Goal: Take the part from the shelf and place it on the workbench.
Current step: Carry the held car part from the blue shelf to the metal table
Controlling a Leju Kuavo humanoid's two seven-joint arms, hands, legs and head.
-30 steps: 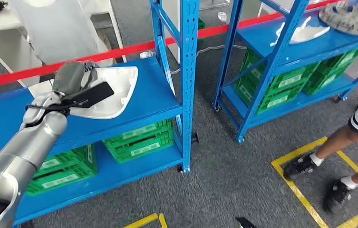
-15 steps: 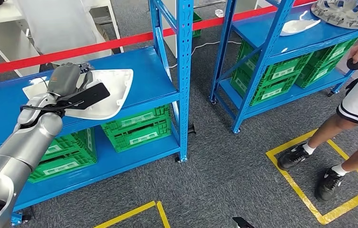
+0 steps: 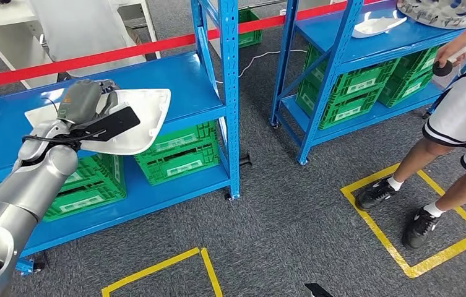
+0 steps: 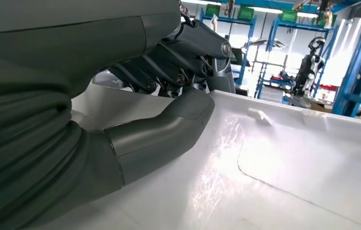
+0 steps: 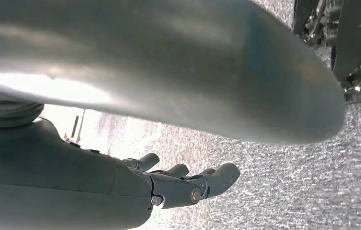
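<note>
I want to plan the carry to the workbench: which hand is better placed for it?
Left. The left hand already grips the white moulded plastic part above the blue metal shelf; the right hand hangs over grey carpet.

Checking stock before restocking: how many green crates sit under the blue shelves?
8 visible, in 4 stacks: two under the near shelf, one behind the left arm and one beside it; two under the far shelf. More may be hidden.
</note>
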